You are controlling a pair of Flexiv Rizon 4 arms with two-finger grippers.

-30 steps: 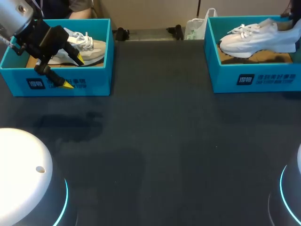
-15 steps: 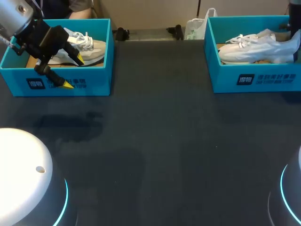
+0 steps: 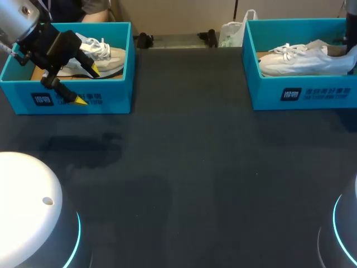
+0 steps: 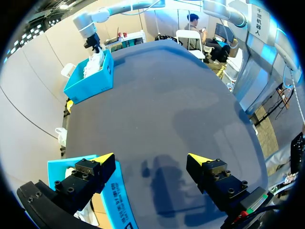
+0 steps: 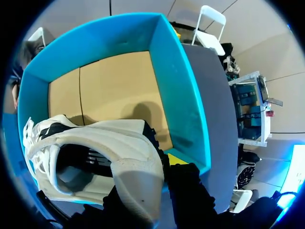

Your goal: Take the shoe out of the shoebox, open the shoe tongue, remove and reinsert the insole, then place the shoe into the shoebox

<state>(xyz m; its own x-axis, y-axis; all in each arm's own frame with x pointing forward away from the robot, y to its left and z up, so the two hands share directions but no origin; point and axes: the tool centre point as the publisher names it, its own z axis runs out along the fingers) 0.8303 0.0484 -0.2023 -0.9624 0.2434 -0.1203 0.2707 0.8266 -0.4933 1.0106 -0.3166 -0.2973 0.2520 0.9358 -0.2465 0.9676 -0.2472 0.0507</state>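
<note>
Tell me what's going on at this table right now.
The right end effector grips a white lace-up sneaker by its heel, low inside the right-hand teal shoebox. The left end effector hangs open over the front wall of the left-hand teal shoebox, which holds a second pale sneaker.

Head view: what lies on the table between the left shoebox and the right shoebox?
Nothing: the head view shows only bare dark table between the left shoebox and the right shoebox.

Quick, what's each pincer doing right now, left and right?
Left pincer: open, holding nothing.
Right pincer: closed on the heel of the white shoe.
</note>
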